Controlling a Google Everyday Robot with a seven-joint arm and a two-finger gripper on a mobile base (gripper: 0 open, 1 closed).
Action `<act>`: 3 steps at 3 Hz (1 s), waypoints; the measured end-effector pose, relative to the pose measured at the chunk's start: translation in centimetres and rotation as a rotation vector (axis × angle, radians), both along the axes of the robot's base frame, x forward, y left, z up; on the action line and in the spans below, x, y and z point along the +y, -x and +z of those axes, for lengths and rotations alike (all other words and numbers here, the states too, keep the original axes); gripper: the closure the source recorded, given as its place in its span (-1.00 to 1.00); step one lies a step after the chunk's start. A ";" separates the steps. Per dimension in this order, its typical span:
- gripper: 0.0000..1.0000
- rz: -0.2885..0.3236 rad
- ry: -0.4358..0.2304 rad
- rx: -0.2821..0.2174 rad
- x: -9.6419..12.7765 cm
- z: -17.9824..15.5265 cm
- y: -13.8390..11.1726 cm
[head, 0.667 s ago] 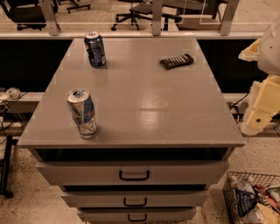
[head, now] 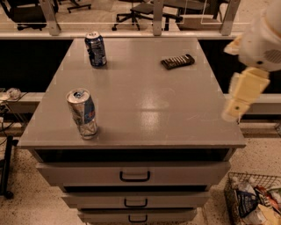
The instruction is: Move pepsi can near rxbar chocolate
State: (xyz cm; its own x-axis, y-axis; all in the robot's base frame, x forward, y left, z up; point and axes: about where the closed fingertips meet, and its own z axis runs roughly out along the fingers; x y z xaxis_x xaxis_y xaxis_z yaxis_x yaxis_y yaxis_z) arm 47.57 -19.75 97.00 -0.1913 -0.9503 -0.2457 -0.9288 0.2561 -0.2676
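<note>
Item 1, pepsi can point(head: 95, 49): dark blue with white markings and a silver top, standing upright at the far left of the cabinet point(head: 145, 101) top, close to the far edge. Nothing is touching it.

Item 2, rxbar point(head: 177, 61): flat dark bar with a row of pale marks, lying at the far right of the top, slightly angled. It is sitting well apart from the pepsi can, with bare grey surface between them.

Item 3, silver can point(head: 82, 113): larger, dented, with blue and red print, standing at the near left of the top, leaning a little.

Item 4, gripper point(head: 232, 112): cream-coloured, hanging at the right side of the scene, just beyond the right edge of the top and about level with its middle. It is touching nothing and holding nothing; it is spread wide open. The arm point(head: 263, 39) above it is showing a white rounded joint at the far right corner of the view.

Item 5, drawers point(head: 134, 173): three, stacked under the top, each showing a dark handle.

Item 6, basket point(head: 252, 200): wire, sitting on the speckled floor at the near right, holding packets.

Item 7, chairs point(head: 145, 11): office type, standing beyond the far edge.
</note>
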 end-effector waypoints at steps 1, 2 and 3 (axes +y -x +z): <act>-1.00 0.033 -0.050 -0.048 3.6 -1.3 -6.4; -1.00 0.077 -0.114 -0.104 9.0 -1.9 -12.6; -1.00 0.077 -0.114 -0.104 9.0 -1.9 -12.6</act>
